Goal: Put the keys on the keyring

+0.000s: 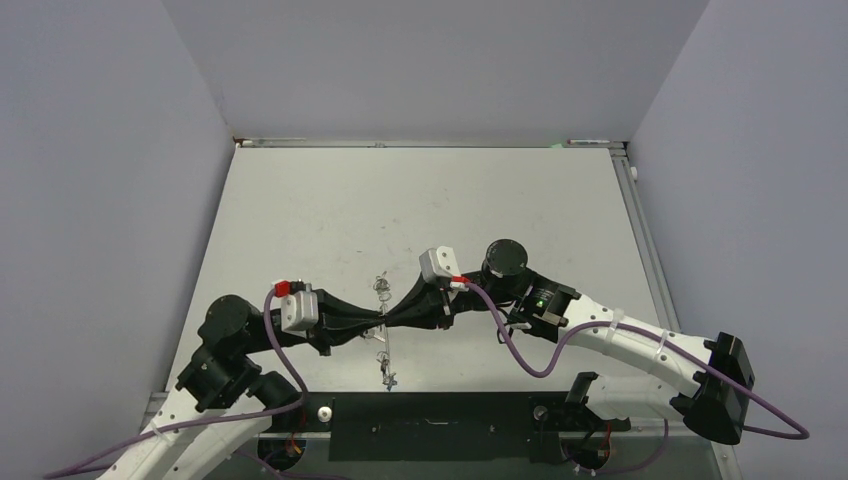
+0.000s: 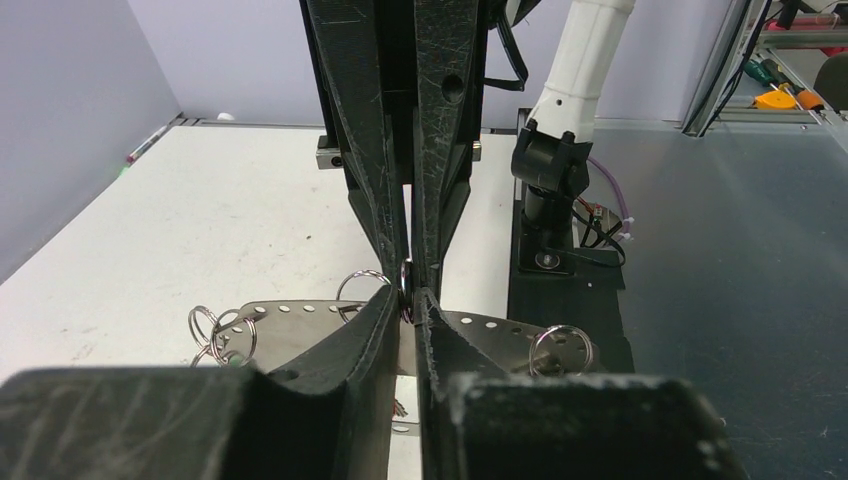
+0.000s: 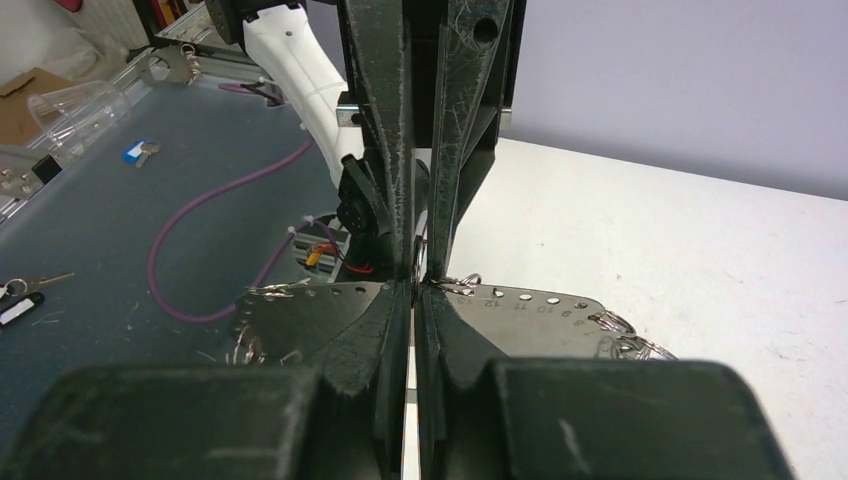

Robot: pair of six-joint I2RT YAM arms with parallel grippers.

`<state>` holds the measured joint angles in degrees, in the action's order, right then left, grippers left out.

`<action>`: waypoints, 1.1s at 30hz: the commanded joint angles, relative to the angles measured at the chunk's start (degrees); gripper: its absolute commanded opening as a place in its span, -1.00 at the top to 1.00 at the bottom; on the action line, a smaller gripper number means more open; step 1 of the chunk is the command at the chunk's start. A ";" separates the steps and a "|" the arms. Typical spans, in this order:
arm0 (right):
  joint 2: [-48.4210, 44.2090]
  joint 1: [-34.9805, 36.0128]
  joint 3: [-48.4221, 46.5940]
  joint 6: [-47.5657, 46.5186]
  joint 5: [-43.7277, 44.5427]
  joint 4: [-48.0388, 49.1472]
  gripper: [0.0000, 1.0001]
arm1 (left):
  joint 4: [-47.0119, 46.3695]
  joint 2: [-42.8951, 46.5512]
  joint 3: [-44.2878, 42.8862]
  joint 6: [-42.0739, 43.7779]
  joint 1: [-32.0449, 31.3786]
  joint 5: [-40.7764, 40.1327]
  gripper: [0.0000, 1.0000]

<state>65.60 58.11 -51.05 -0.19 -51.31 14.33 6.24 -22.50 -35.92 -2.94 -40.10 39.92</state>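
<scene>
Two pairs of black fingers meet tip to tip well above the pale grey counter (image 1: 450,200). Those of the left arm's fingers (image 2: 372,335) are pressed almost together with only a slit between them. At their tips they pinch a thin silver wire loop seen edge-on, which I take for the keyring (image 2: 405,285). The right arm's fingers (image 3: 385,330) are likewise pressed close; what they nip, if anything, is hidden in the slit.

Just beneath both sets of tips lies a flat silver metal plate with a row of small numbered holes (image 3: 540,322). Small silver split rings (image 2: 215,332) sit at its ends, out to either side of the fingers. From overhead, small silver keys (image 1: 381,287) seem to bunch beyond the fingertips and again on their near side, too small to be sure.

By my reading a handover is in hand, with the right side passing the plate and its rings to the left. The next move calls for the right grip to let go, the left kept firm.
</scene>
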 commanded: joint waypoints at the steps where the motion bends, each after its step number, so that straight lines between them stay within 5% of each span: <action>1: -0.67 0.39 -0.98 0.19 -1.83 8.11 0.90 | -1.82 -1.92 0.84 -1.37 0.76 2.77 1.00; 9: -0.53 0.44 -0.57 0.19 -0.19 8.50 0.89 | -0.98 -2.60 1.37 -1.93 2.32 3.59 1.00; 14: -3.24 0.29 0.18 -1.75 3.45 4.50 0.27 | 0.23 -1.01 2.15 -1.21 3.06 0.76 1.00; 19: -7.58 -0.96 1.03 -3.71 7.59 -0.21 0.07 | -0.03 -1.57 2.50 -1.13 3.65 -1.11 1.00; 33: -13.23 -1.69 6.57 6.26 43.01 -0.16 -0.09 | 0.79 1.51 4.18 -2.00 8.54 -20.37 1.00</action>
<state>51.59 56.88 -45.08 1.50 -19.73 13.58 8.64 -23.62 -31.46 -5.63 -32.84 28.40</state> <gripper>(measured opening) 0.513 0.005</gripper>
